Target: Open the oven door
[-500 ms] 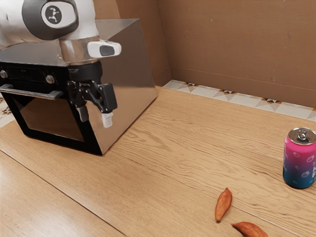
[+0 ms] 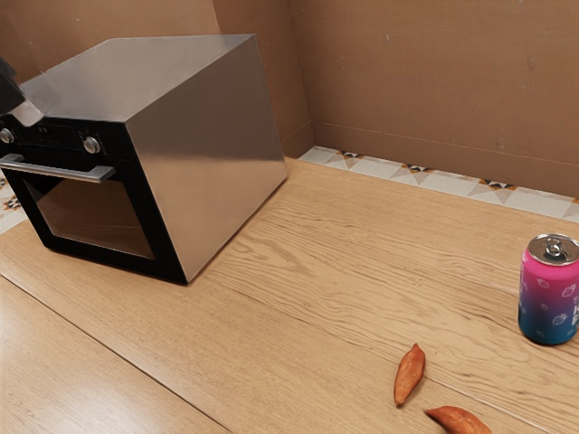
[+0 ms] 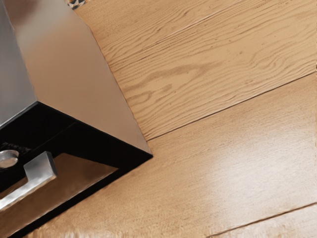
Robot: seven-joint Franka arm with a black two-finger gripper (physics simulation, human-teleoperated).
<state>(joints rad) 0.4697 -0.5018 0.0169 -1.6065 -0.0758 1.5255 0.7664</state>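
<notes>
Only a piece of my gripper (image 2: 22, 107) enters at the exterior view's left edge, by the upper front edge of the oven (image 2: 213, 149); whether its fingers are apart cannot be told. The oven door (image 2: 98, 217) is closed, dark-framed with a glass pane. A silver bar handle (image 2: 59, 171) runs along the door's top, below two round knobs. In the wrist view the oven's side (image 3: 74, 64), the handle (image 3: 29, 184) and part of the door (image 3: 81, 174) are visible from above.
The wooden table (image 2: 298, 289) carries a pink and blue can (image 2: 549, 289) at the exterior view's right. Two orange-brown pods, one upright (image 2: 410, 374) and one slanted (image 2: 458, 419), lie near its lower edge. Brown walls stand behind.
My arm and gripper have swung from beside the oven's front corner to the exterior view's left, mostly out of that picture. The oven door stays closed.
</notes>
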